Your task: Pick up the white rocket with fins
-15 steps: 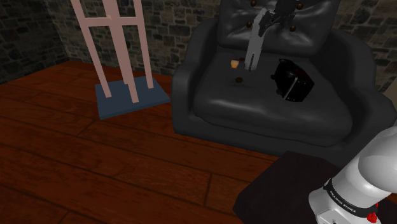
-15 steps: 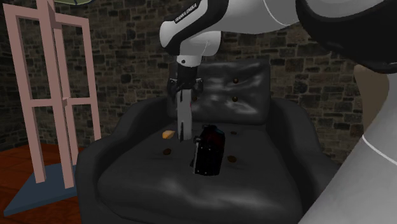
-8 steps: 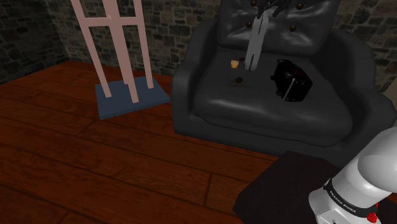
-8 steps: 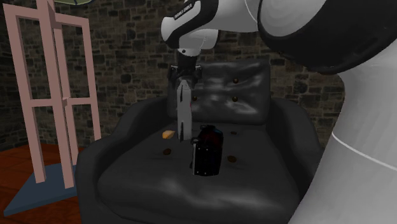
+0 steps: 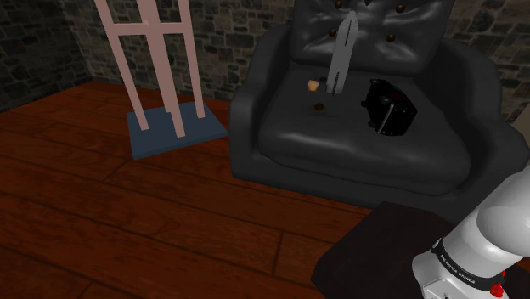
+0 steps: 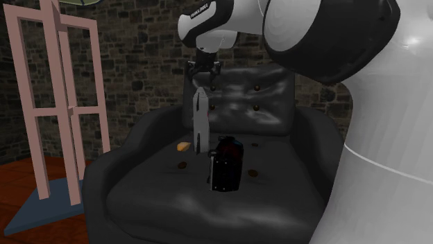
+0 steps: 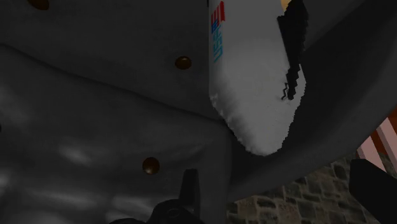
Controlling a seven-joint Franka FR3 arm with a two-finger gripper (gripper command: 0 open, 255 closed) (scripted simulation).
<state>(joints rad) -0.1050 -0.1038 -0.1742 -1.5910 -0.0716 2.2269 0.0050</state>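
We see the white rocket [image 6: 200,125] standing upright on the seat of the black leather armchair [image 6: 159,204], beside a black boxy object [image 6: 227,166]. Our jaws hang just above its nose, apart, clasping nothing.

Dim room. Walls [image 5: 38,47]: dark rough stone blocks. Floor [image 5: 102,221]: reddish-brown wide planks. Armchair [image 5: 284,149]: black glossy leather, rounded arms, tufted back with brown buttons [image 6: 257,88], set against the wall. Frame [image 5: 170,102]: pale pink uprights, standing on a blue base [image 5: 166,140] beside the armchair.
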